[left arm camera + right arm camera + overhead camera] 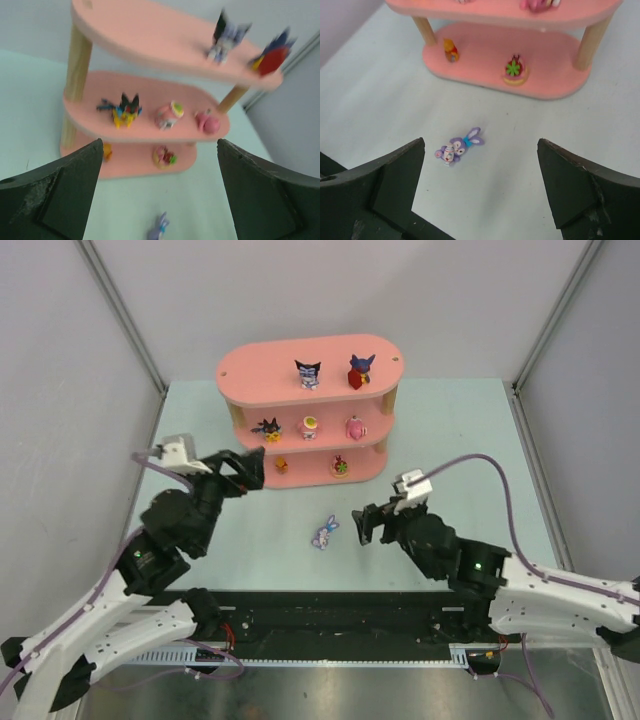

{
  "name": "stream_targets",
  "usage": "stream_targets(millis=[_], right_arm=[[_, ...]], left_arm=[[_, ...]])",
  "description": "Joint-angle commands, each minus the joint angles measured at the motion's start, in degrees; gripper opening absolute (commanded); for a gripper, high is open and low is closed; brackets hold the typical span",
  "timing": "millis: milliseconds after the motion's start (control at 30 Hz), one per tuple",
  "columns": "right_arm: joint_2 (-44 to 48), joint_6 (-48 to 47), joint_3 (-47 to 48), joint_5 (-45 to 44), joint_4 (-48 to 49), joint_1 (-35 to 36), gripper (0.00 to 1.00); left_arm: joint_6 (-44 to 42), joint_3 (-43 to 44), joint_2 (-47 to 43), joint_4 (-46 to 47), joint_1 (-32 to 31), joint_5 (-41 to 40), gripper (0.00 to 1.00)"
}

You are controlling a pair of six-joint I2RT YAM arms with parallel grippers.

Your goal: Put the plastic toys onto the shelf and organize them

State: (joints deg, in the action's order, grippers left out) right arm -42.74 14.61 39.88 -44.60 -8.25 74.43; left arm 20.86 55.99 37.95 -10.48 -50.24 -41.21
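Pale green table has the pink three-tier shelf sitting toward the far side, plus a purple rabbit flopped on its side on the tabletop out front. Top board: black-eared figurine and red-purple figurine. Middle board: black-and-yellow toy, pink-and-yellow toy, pink toy. Bottom board: orange toy and red-and-green toy.
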Motion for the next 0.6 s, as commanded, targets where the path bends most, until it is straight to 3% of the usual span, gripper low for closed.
stream_targets(millis=[0,33,100,333,567], right_arm=[[-9.3,15.5,-0.2,20.6,2.9,-14.4,1.0],[-10.8,16.6,-0.8,25.9,3.6,-16.2,1.0],[-13.5,17.7,-0.9,27.4,5.0,-18.4,1.0],[-11.1,16.3,-1.0,24.8,3.3,-18.9,1.0],[-8.5,16.2,-2.1,24.0,0.8,-20.4,1.0]], left_arm=[[7.3,-12.6,-2.2,-3.2,-0.1,7.6,1.0],[8.4,-17.8,-2.2,0.1,-0.1,9.3,1.0],[10.2,-22.0,0.3,2.6,-0.2,12.6,1.0],[14.9,-35.0,10.5,17.7,-1.2,17.0,1.0],[11.4,-32.5,21.4,24.5,-2.1,25.5,1.0]])
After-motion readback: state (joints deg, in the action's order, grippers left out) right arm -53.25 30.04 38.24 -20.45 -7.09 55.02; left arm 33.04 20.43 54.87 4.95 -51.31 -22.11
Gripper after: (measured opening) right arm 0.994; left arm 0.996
